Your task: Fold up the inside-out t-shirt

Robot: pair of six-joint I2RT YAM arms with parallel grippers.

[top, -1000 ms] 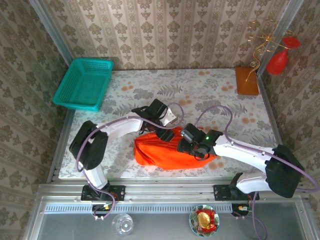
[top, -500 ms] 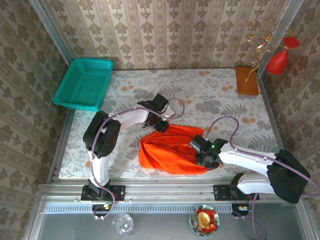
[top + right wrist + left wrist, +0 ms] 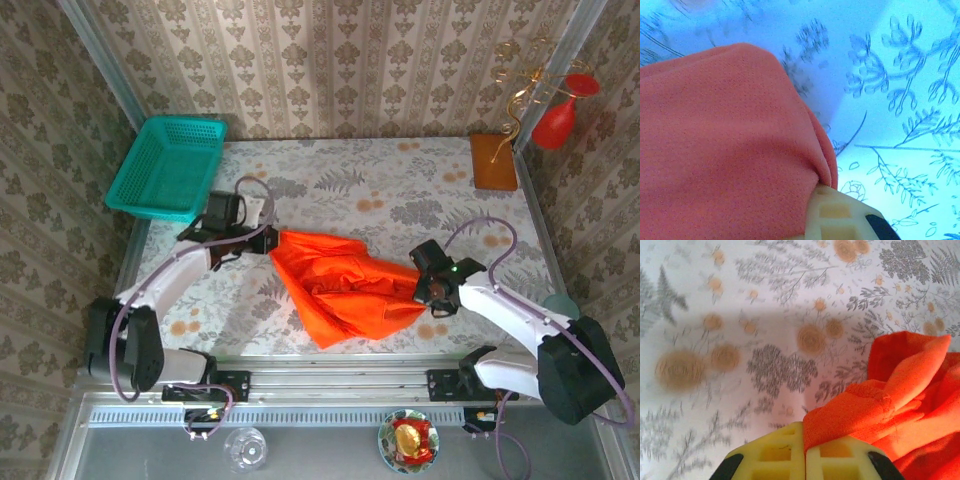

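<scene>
The inside-out t-shirt (image 3: 345, 285) is bright orange-red and wrinkled, pulled out in a band across the middle of the flowered table, with a point of cloth hanging toward the front edge. My left gripper (image 3: 266, 238) is shut on its left corner. In the left wrist view the yellow fingers (image 3: 770, 457) meet and pinch a fold of the shirt (image 3: 900, 390). My right gripper (image 3: 424, 285) is shut on the shirt's right end. In the right wrist view the shirt (image 3: 725, 150) drapes over one finger, and the other pale finger (image 3: 840, 217) shows beside it.
A teal basket (image 3: 168, 165) stands at the back left corner. A flat brown-orange block (image 3: 493, 162) lies at the back right, with a red vase (image 3: 556, 120) and gold wire ornament beyond it. Bare tablecloth (image 3: 400, 180) lies behind the shirt.
Both grippers closed on the bunched shirt and drew apart, the left going left and back, the right going right. The heap has been stretched out into a wide band.
</scene>
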